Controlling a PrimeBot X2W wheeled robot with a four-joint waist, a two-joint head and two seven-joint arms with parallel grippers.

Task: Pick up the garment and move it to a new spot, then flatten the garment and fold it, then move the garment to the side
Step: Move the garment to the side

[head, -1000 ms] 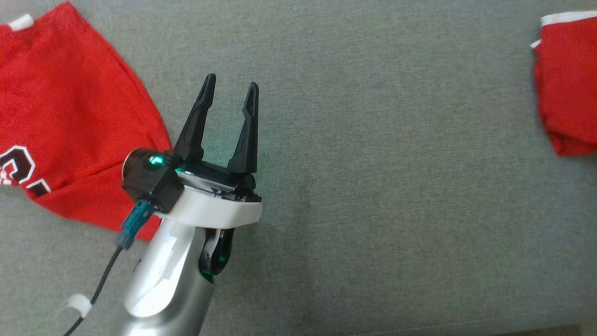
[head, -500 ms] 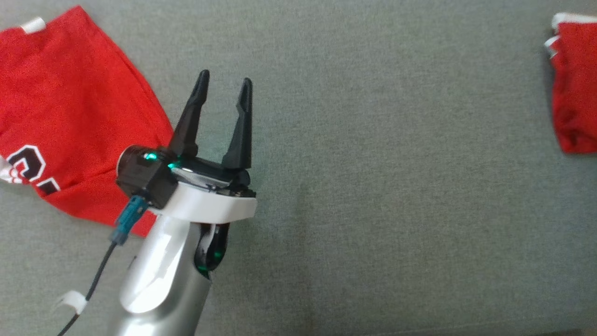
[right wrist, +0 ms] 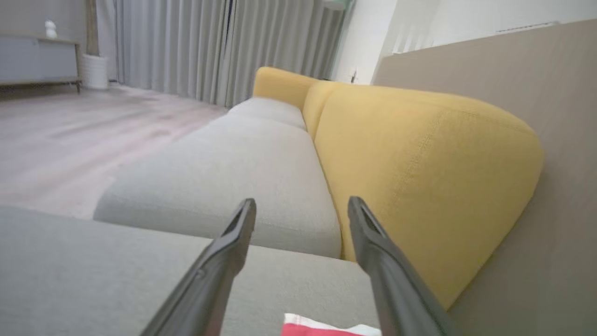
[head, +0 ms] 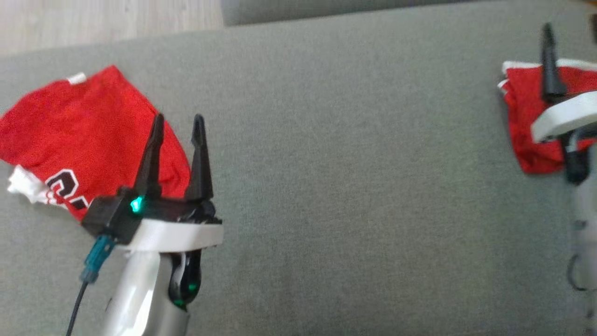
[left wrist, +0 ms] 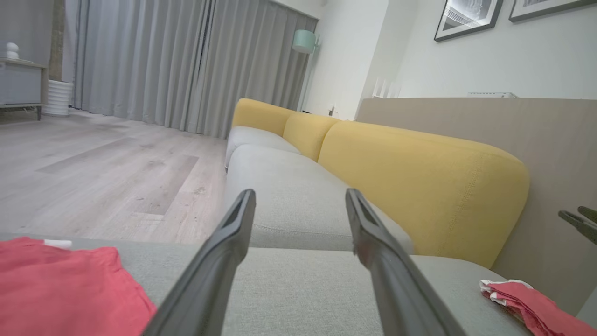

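A folded red garment (head: 522,116) with white trim lies at the far right of the grey sofa seat (head: 354,154). My right gripper (head: 570,30) hangs just over it, open and holding nothing. In the right wrist view its fingers (right wrist: 301,210) stand apart above the garment's white edge (right wrist: 326,326). A second red garment (head: 79,130) with black-and-white lettering lies spread at the left. My left gripper (head: 177,126) is open at that garment's right edge. In the left wrist view the left gripper (left wrist: 301,205) points along the sofa, with the spread garment (left wrist: 60,284) at lower left and the folded one (left wrist: 527,303) at lower right.
Yellow back cushions (left wrist: 419,177) line the right side of the seat. Pale wooden floor (head: 107,18) lies past the seat's far edge, and another grey seat (right wrist: 224,186) continues beyond. Grey curtains (left wrist: 186,60) hang far off.
The head camera has shifted, so the floor and the seat's far edge now show. My right gripper has come into view over the folded garment. My left gripper stays open and now overlaps the spread garment's edge.
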